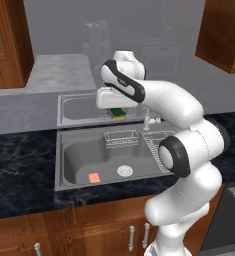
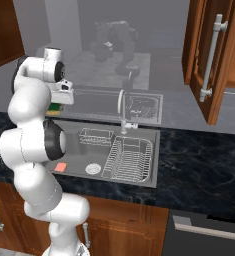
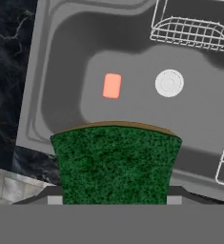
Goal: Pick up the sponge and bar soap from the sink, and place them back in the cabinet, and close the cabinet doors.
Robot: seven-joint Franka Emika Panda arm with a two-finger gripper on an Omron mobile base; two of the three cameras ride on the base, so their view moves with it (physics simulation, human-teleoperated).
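Jaws pinching the sponge (image 3: 116, 164): in the hand view the dark green block with its thin yellowish edge sits clamped between them, covering the lower middle of the picture. In the left base view the sponge (image 1: 118, 112) hangs under the gripper (image 1: 117, 111), lifted well above the sink (image 1: 69, 170) and clear of its floor. In the right base view a sliver of green (image 2: 54, 109) shows just under the hand, above the sink's left rim (image 2: 64, 127).

Bar soap (image 3: 112, 86) lies flat on the sink floor, left of the round white drain (image 3: 169, 83) and apart from it; also seen in both base views (image 1: 94, 177) (image 2: 61, 167). Wire rack (image 3: 192, 32) at the sink's back wall.

Cabinet door (image 2: 214, 55) above and right of the sink stands open; silver bar handle (image 2: 211, 57) upright.
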